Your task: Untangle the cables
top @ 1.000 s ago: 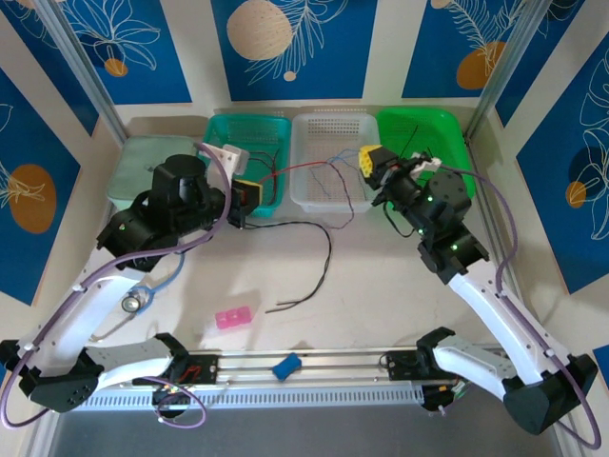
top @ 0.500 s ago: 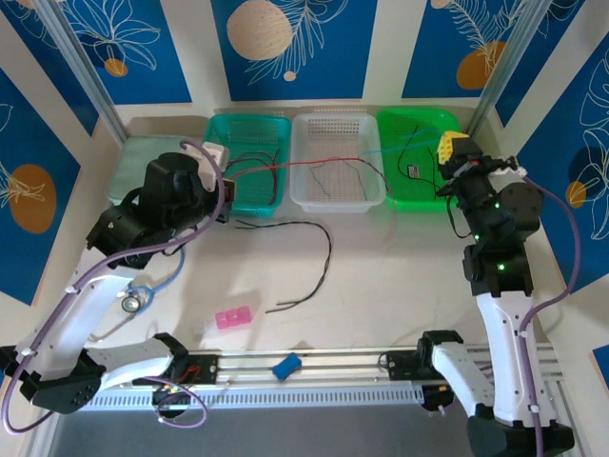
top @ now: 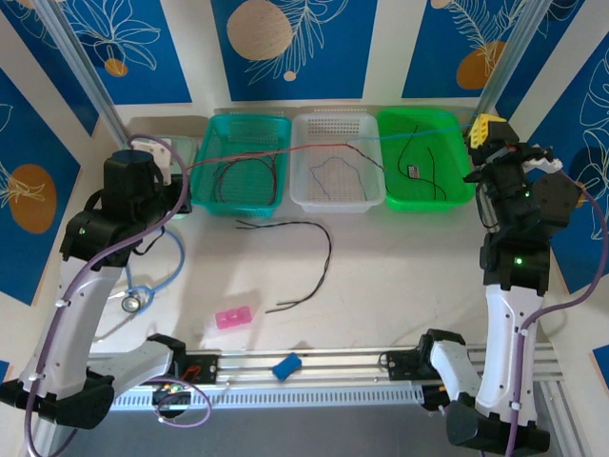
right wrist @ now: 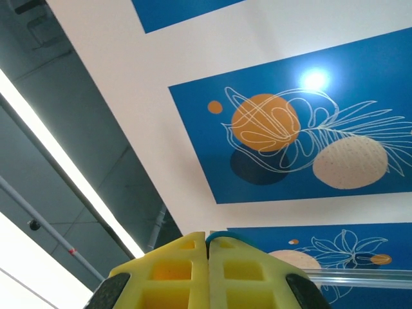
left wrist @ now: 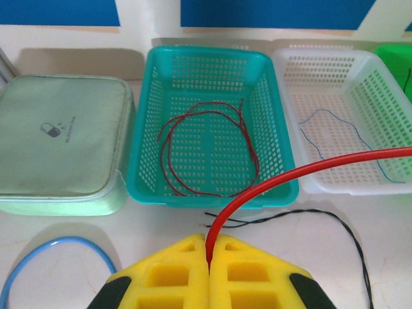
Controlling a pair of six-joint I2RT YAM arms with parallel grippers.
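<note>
Left wrist, blocky yellow fingers point(left wrist: 168, 280) pinching thin red cable point(left wrist: 309, 168)

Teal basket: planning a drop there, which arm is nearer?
Left. The left arm is just left of the teal basket; the right arm is beyond the green basket, far right.

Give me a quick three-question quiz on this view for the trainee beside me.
1. True or false: the left gripper is shut on the red cable.
2. Which colour is the wire lying in the white basket? A red, B grey-blue, C black.
3. Fill in: the loose cable on the table in front of the baskets is ____.
Key: 1 true; 2 B; 3 black.
</note>
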